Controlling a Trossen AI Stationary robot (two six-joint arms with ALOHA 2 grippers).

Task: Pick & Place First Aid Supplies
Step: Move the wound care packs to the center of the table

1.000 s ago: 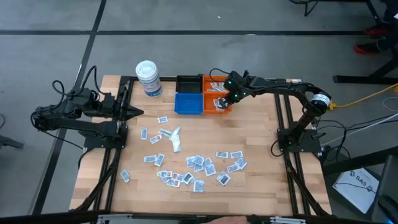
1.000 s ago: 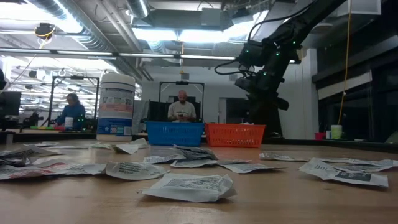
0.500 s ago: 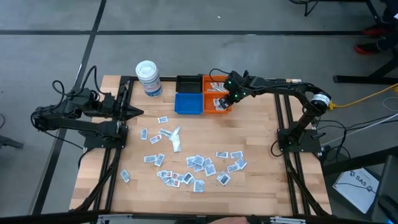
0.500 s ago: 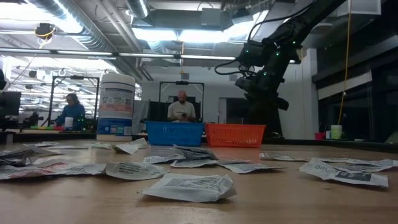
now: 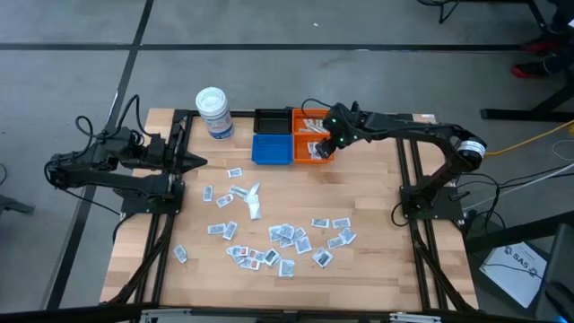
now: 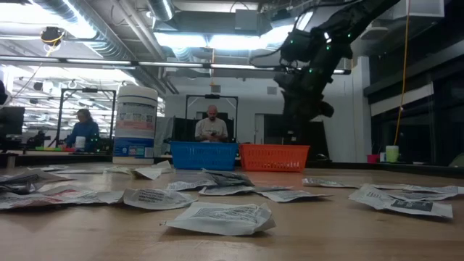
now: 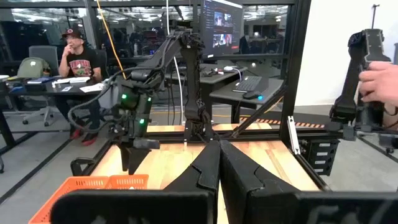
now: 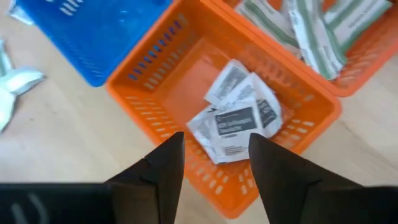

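Right gripper point(image 8: 214, 165) over the small orange plastic mesh bin point(image 8: 155, 78), fingers apart and empty; it sits higher in the low view than half a second ago. Flat white printed sachets point(image 8: 239, 118) lie in the bin; others point(image 5: 285, 240) scattered on the wooden table point(image 5: 377, 197). Left gripper point(image 5: 199, 162) parked at the table's left edge, fingers together, unmoved.

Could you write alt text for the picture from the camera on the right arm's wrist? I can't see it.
The right gripper, open and empty, hangs above an orange bin holding a few white sachets. A blue bin sits beside it on the wooden table, and another orange bin behind holds green-striped packets.
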